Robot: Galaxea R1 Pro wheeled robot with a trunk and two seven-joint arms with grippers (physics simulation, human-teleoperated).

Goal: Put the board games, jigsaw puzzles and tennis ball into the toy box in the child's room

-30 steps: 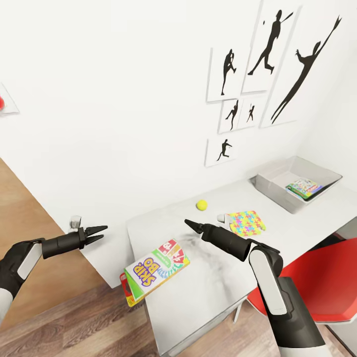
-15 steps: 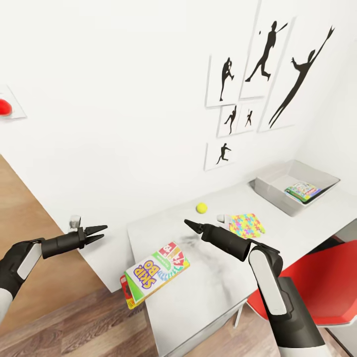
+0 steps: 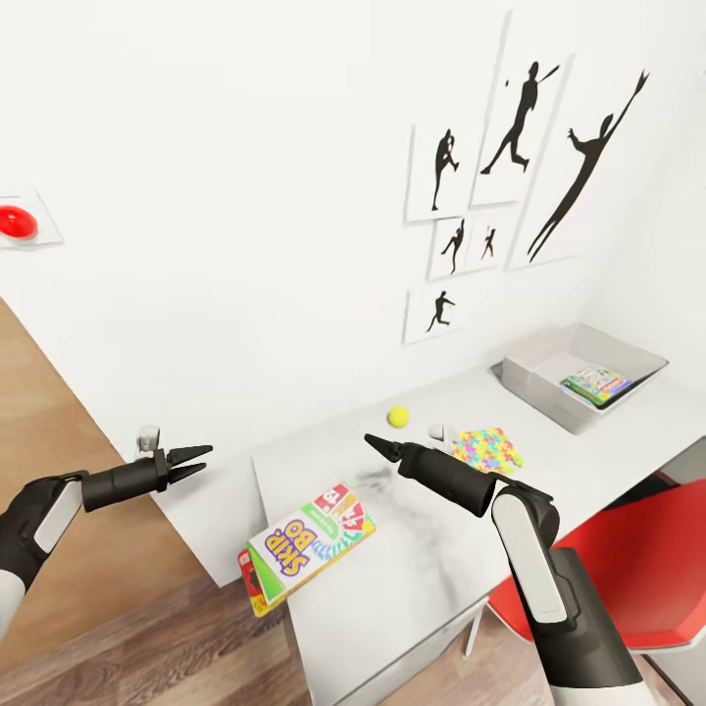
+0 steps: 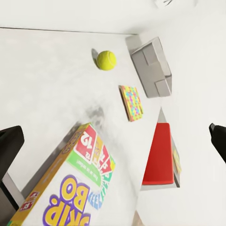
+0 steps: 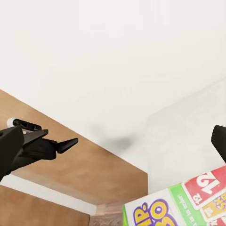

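A Skip-Bo board game (image 3: pixel 309 544) lies at the near left corner of the white table (image 3: pixel 431 569), jutting over the edge. The tennis ball (image 3: pixel 397 417) rests farther back, with a jigsaw puzzle (image 3: pixel 485 449) beside it. At the far right stands the grey toy box (image 3: pixel 534 368) with a colourful board game (image 3: pixel 596 384) inside. My right gripper (image 3: pixel 373 441) hovers open above the table between the ball and the Skip-Bo box. My left gripper (image 3: pixel 196 459) is open, left of the table over the floor. The left wrist view shows the Skip-Bo box (image 4: pixel 70 188), ball (image 4: pixel 106 60), puzzle (image 4: pixel 132 102) and toy box (image 4: pixel 153 66).
A red chair (image 3: pixel 628 559) is tucked against the table's near right side. A red round button (image 3: pixel 18 223) sits on the white wall at left, and black silhouette posters (image 3: pixel 520 167) hang above the table. Wood-plank floor (image 3: pixel 127 647) lies left of the table.
The whole picture has shifted slightly, so the camera moved. Both arms hold the same pose, and the toys have not moved on the table.
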